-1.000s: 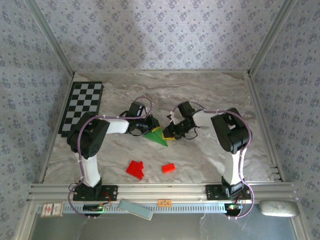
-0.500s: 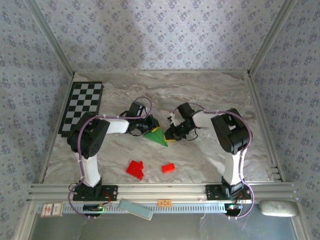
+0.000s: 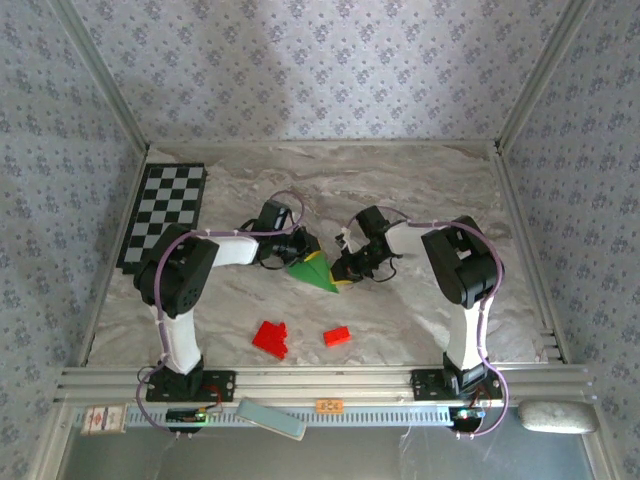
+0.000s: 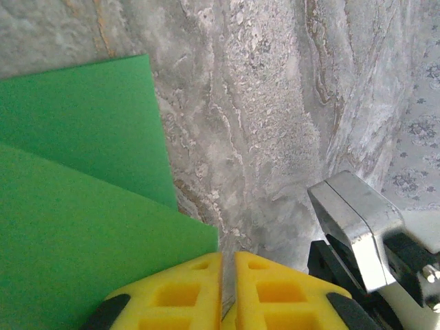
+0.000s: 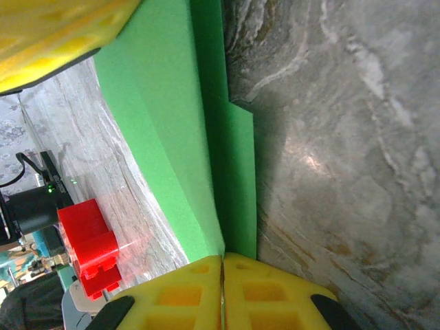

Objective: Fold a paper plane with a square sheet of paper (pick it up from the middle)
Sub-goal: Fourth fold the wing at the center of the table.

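Observation:
The square sheet of paper (image 3: 318, 272) is bright green and folded to a pointed shape, lying on the marble table between the two arms. In the left wrist view its layers (image 4: 82, 206) run under the left yellow finger (image 4: 172, 292). My left gripper (image 4: 227, 256) (image 3: 298, 257) is shut at the paper's corner, with a hairline of bare table in its seam. My right gripper (image 5: 222, 258) (image 3: 345, 270) is shut on a raised fold of the paper (image 5: 172, 124) that runs straight into its seam.
Two red blocks (image 3: 270, 338) (image 3: 337, 336) lie on the table nearer the arm bases; one (image 5: 89, 240) sits left of the paper in the right wrist view. A checkered board (image 3: 165, 212) lies at the far left. Frame rails bound the table.
The right gripper's jaws have closed onto the paper's fold and edged slightly towards the arm bases. The left gripper and the paper have stayed in place.

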Controlling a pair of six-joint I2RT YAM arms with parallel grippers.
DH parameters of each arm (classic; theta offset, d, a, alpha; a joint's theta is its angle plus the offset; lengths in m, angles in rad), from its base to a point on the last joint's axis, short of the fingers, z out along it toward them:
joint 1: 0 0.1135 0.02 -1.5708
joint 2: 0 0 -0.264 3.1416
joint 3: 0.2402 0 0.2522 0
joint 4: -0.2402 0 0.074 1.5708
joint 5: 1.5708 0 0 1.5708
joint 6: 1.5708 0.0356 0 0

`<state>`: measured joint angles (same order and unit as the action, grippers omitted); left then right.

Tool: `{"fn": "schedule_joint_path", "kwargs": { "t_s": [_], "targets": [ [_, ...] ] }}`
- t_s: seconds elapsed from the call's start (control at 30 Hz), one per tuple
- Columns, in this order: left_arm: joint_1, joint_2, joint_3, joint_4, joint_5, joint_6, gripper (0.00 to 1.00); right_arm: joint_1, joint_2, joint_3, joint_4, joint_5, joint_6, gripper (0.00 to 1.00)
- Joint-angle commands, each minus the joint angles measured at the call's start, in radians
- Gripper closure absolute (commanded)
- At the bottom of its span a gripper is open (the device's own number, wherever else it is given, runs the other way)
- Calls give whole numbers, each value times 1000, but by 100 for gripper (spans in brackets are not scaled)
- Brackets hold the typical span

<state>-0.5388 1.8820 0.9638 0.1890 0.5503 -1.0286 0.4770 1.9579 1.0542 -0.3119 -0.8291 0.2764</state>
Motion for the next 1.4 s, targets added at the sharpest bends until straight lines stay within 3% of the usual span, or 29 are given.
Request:
{"fn": "schedule_joint_path", "kwargs": {
  "t_s": [0.0,0.37,1.07,1.37],
  "targets": [
    [-6,-66,-11,-6,12,24,87,-9,42,-23,-12,6,7,91],
    [-20,-97,-112,79,28,21,86,-17,58,-25,2,-5,20,93],
    [-26,9,-51,55,-8,9,88,-22,61,-23,-2,-1,20,92],
    [-27,32,-45,5,-26,4,89,-32,-48,-53,40,-23,61,75]
  ]
}}
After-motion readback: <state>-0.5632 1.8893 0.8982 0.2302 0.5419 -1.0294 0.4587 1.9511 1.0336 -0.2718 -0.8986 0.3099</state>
